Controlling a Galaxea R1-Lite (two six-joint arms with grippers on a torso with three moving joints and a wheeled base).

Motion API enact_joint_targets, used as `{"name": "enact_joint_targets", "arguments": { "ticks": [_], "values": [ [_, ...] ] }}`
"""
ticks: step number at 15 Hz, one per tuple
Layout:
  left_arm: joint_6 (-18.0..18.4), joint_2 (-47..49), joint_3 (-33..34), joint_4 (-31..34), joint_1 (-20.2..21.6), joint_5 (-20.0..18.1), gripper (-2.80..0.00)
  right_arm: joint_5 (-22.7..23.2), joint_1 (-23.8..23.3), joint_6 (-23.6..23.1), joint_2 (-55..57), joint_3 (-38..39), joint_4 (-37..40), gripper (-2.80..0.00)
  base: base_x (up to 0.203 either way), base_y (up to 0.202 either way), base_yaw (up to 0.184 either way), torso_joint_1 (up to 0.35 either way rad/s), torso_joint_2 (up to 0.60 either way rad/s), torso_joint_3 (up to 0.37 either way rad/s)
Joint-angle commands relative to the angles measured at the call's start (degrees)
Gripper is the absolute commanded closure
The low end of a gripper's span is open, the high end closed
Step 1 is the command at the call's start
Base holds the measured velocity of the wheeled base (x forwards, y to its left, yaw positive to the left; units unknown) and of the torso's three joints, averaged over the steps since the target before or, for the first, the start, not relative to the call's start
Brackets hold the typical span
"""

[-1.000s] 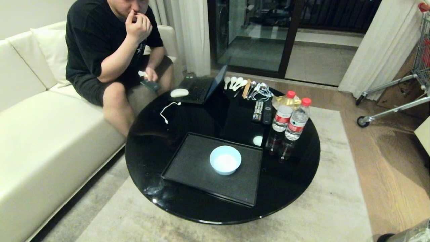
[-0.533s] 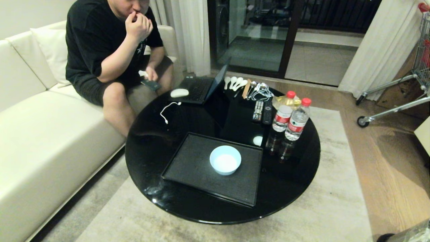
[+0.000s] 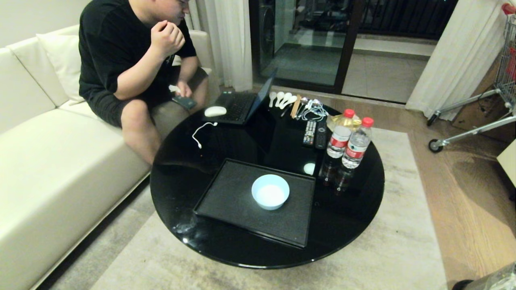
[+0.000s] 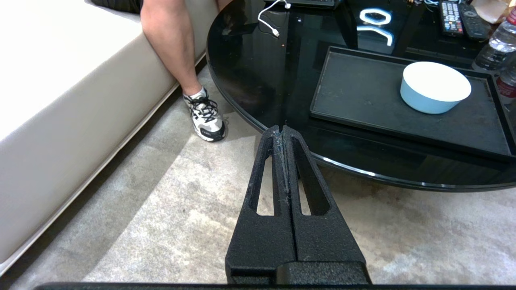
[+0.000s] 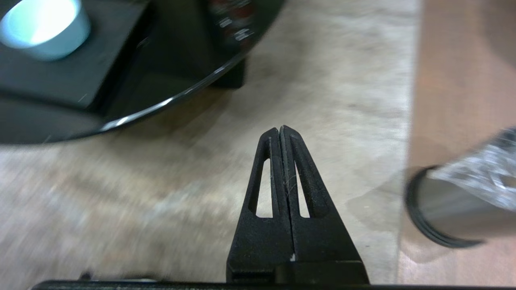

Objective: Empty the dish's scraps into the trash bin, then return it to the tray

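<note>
The person's hand [image 3: 166, 38] is still raised near the face; the dish [image 3: 270, 191] sits emptied on the tray [image 3: 225, 201]. Keep both tools [image 4: 282, 131] [image 5: 279, 129] together, parked low.

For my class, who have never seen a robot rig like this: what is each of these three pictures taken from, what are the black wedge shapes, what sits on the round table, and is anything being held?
The wide picture comes from a camera on the robot's head, looking down at a round black table. The other two come from cameras on its wrists, just behind the fingers. The black wedges are its two grippers: the left gripper and the right gripper, both shut, holding nothing, hanging over the rug beside the table.

On the table lies a black tray with a pale blue dish standing on it; its white inside shows no scraps. Further back are two water bottles, remote controls, white spoons and a laptop. A steel trash bin with a plastic liner stands on the floor. A person sits on the sofa.
</note>
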Motion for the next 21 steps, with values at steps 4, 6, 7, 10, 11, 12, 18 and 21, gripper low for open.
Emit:
{"name": "enact_joint_targets", "arguments": {
  "ticks": [4, 6, 7, 10, 11, 12, 18, 21],
  "values": [
    [-0.05, -0.02, 0.00, -0.02, 0.00, 0.04, 0.00, -0.03, -0.85, 0.01, -8.27, 0.00, -0.02, 0.00, 0.000, 0.000, 0.000, 0.000, 0.00, 0.000],
    [-0.05, -0.02, 0.00, -0.02, 0.00, 0.04, 0.00, -0.02, -0.70, 0.01, -13.45, 0.00, -0.02, 0.00, 0.000, 0.000, 0.000, 0.000, 0.00, 0.000],
    [-0.05, -0.02, 0.00, -0.02, 0.00, 0.04, 0.00, -0.02, -0.64, 0.10, -14.26, 0.00, -0.02, 0.00, 0.000, 0.000, 0.000, 0.000, 0.00, 0.000],
    [-0.05, -0.02, 0.00, -0.02, 0.00, 0.04, 0.00, 0.03, -0.64, 0.10, -14.26, -0.01, -0.02, 0.00, 0.000, 0.000, 0.000, 0.000, 0.00, 0.000],
    [-0.05, -0.02, 0.00, -0.02, 0.00, 0.04, 0.00, 0.02, -0.58, 0.10, -14.26, 0.00, -0.02, 0.00, 0.000, 0.000, 0.000, 0.000, 0.00, 0.000],
    [-0.05, -0.02, 0.00, -0.02, 0.00, 0.04, 0.00, -0.04, -0.55, 0.10, -14.26, 0.00, -0.02, 0.00, 0.000, 0.000, 0.000, 0.000, 0.00, 0.000],
    [-0.05, -0.02, 0.00, -0.02, 0.00, 0.04, 0.00, 0.00, -0.64, 0.10, -14.26, 0.00, -0.02, 0.00, 0.000, 0.000, 0.000, 0.000, 0.00, 0.000],
    [-0.05, -0.02, 0.00, -0.02, 0.00, 0.04, 0.00, -0.04, -0.64, 0.10, -14.26, 0.00, -0.02, 0.00, 0.000, 0.000, 0.000, 0.000, 0.00, 0.000]
  ]
}}
